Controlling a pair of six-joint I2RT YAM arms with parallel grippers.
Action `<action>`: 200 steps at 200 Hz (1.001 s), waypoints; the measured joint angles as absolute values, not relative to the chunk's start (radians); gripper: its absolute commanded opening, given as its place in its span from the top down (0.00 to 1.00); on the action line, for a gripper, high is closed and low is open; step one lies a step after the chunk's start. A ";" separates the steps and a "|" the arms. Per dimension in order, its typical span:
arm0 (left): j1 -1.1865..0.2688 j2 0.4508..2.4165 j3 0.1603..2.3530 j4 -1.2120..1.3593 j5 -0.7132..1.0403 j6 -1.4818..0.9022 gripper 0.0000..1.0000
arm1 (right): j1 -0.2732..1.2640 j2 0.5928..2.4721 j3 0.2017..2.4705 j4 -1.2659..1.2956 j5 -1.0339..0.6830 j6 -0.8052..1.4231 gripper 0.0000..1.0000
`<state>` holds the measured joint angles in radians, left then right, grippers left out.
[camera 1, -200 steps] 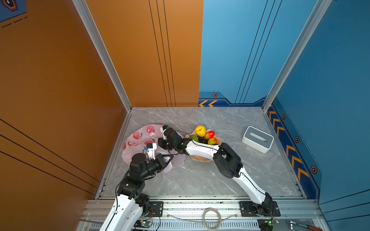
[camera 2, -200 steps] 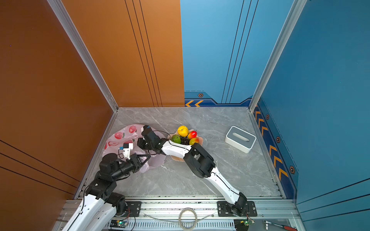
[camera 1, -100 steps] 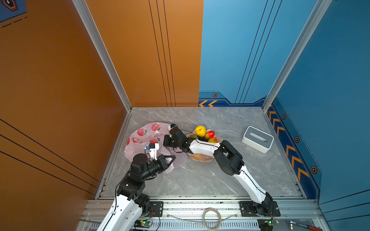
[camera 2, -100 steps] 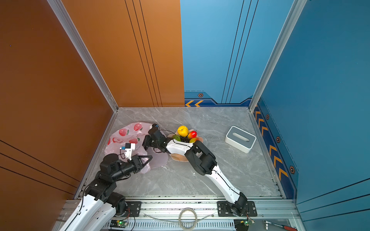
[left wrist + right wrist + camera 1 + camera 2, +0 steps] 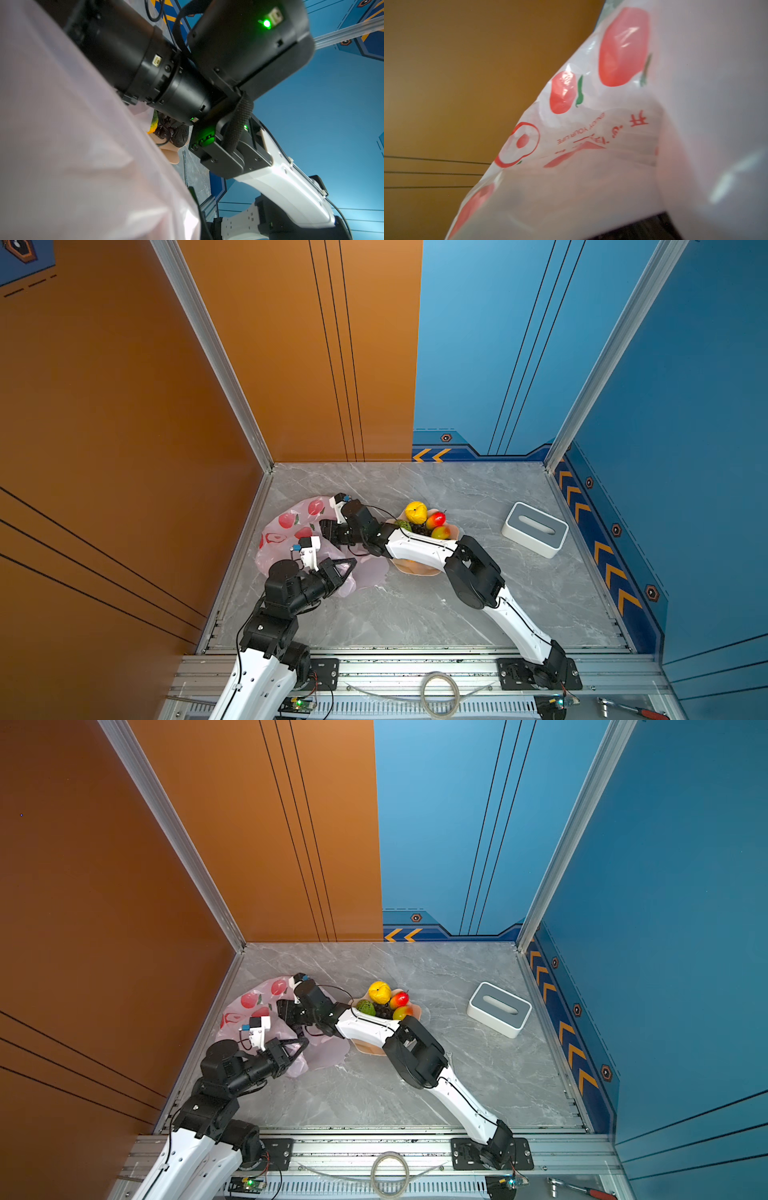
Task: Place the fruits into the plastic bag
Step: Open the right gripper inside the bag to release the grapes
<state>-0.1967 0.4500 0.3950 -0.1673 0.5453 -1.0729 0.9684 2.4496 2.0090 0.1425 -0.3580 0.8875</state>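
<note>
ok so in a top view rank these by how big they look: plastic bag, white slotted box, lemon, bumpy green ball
1. plastic bag
2. white slotted box
3. lemon
4. bumpy green ball, though the right arm hides part of it, so its place after the lemon is unsure

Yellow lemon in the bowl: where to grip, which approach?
Take the yellow lemon across its round middle, coming straight down from above. It sits on top of the pile at the far side of the bowl, with its top free. The red-yellow fruit sits close against its right side, so the jaws should probably close near-to-far.
</note>
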 measured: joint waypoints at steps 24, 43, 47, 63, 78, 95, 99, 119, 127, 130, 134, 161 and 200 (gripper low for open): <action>-0.157 0.441 0.395 -0.165 0.566 -1.082 1.00 | 0.971 2.450 2.019 0.106 -0.406 0.877 0.17; -0.126 0.433 0.393 -0.157 0.586 -1.094 1.00 | 0.967 2.448 2.022 0.040 -0.419 0.844 0.05; -0.120 0.432 0.393 -0.154 0.590 -1.095 1.00 | 0.966 2.447 2.022 0.022 -0.419 0.839 0.04; -0.101 0.428 0.392 -0.143 0.604 -1.106 1.00 | 0.960 2.440 2.022 -0.043 -0.419 0.805 0.04; -0.084 0.421 0.386 -0.130 0.617 -1.116 1.00 | 0.954 2.427 2.022 -0.096 -0.419 0.781 0.03; -0.071 0.416 0.379 -0.123 0.631 -1.127 1.00 | 0.949 2.405 2.022 -0.146 -0.419 0.761 0.00; -0.070 0.416 0.378 -0.122 0.633 -1.129 1.00 | 0.948 2.399 2.022 -0.154 -0.419 0.757 0.00; -0.066 0.415 0.376 -0.119 0.640 -1.135 1.00 | 0.943 2.375 2.027 -0.196 -0.419 0.741 0.00; -0.066 0.415 0.376 -0.119 0.641 -1.136 1.00 | 0.942 2.371 2.036 -0.212 -0.420 0.735 0.00; -0.066 0.415 0.376 -0.119 0.642 -1.139 1.00 | 0.942 2.371 2.040 -0.218 -0.421 0.735 0.00; -0.065 0.415 0.376 -0.119 0.642 -1.139 1.00 | 0.941 2.371 2.044 -0.224 -0.421 0.731 0.00; -0.064 0.415 0.376 -0.118 0.645 -1.144 1.00 | 0.940 2.371 2.066 -0.281 -0.423 0.722 0.00; -0.064 0.415 0.376 -0.114 0.648 -1.146 1.00 | 0.934 2.352 2.075 -0.403 -0.407 0.688 0.00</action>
<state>-0.0635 0.4149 0.3759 -0.1143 0.6483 -1.1461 0.9344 2.3516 2.0747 -0.4034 -0.4072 0.6884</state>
